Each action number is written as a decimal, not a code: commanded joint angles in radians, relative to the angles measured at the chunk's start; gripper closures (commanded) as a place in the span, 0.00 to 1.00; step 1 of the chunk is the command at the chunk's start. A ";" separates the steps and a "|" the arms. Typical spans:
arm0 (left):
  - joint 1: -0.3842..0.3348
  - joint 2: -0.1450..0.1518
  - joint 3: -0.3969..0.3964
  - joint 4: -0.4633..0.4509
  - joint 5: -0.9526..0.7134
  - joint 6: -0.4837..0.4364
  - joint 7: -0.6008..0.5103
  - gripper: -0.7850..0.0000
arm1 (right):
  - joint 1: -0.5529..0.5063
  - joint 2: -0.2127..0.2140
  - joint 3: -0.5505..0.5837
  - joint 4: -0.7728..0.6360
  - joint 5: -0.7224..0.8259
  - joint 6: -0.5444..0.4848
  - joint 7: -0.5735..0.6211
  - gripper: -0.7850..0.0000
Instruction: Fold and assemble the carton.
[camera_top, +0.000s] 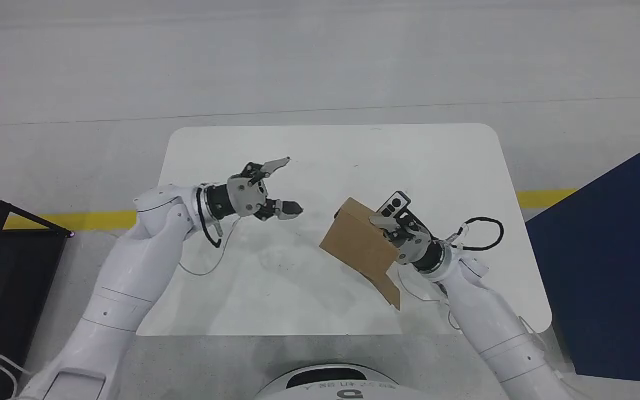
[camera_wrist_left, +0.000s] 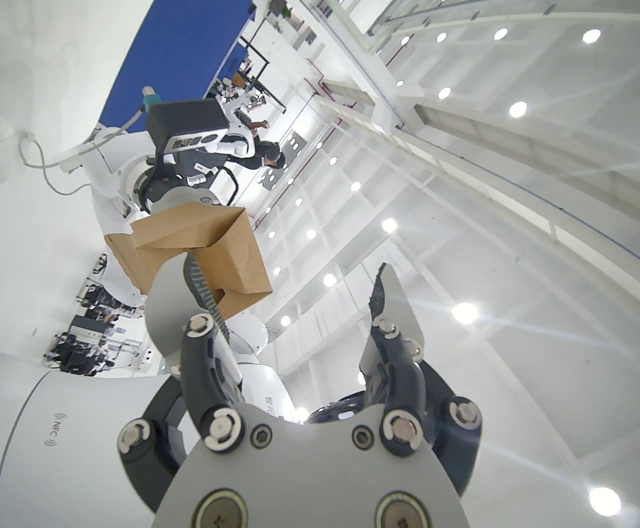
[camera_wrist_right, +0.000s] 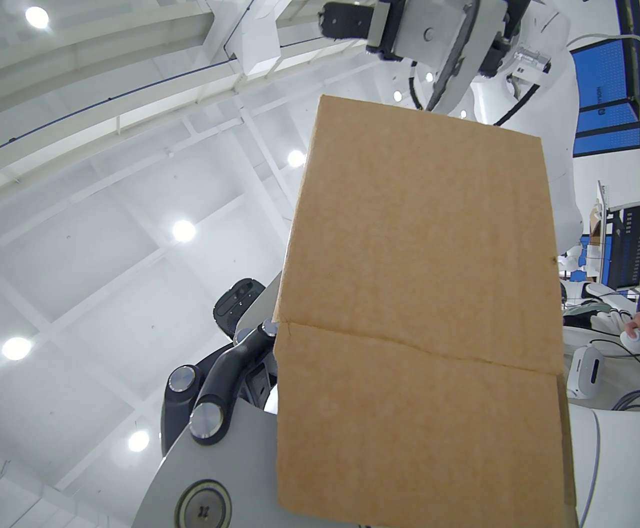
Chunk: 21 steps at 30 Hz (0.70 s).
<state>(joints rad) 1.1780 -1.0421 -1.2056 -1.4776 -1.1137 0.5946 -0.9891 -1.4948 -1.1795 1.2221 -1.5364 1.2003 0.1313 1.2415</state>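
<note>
**Right tool grips a tilted carton; left tool hovers open**

The left arm comes in from the left side of the white, round-cornered counter (camera_top: 440, 150), with its forearm angled toward the middle. The left tool (camera_top: 290, 185) points across toward the right arm. Its two fingers are spread wide with nothing between them, and the left wrist view shows that same empty gap in the left tool (camera_wrist_left: 285, 262).

The right arm rises from the near right corner, elbow bent and wrist turned inward. The right tool (camera_top: 388, 232) is clamped on the edge of a brown corrugated-cardboard carton (camera_top: 360, 245), partly folded and tilted. The carton sits over the right half of the counter, apart from the left tool. Its long axis runs diagonally from the counter's middle toward the near right edge. Whether its lower end touches the counter cannot be told. In the right wrist view a flat, creased panel of the carton (camera_wrist_right: 420, 300) hides the fingertips.
</note>
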 joint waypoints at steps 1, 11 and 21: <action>0.024 0.006 -0.028 0.008 -0.007 0.002 -0.010 0.00 | 0.000 -0.001 -0.006 -0.012 0.004 0.015 -0.010 1.00; 0.072 0.008 -0.048 0.030 -0.071 -0.016 -0.069 0.00 | 0.105 0.021 -0.055 0.089 0.201 0.345 0.102 1.00; 0.072 0.007 -0.046 0.045 -0.088 -0.013 -0.070 0.00 | 0.130 0.037 -0.050 0.124 0.176 0.350 0.097 1.00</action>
<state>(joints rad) 1.2499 -1.0353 -1.2520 -1.4322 -1.2014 0.5820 -1.0593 -1.3645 -1.1422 1.1719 -1.4120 1.3765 0.4812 1.3390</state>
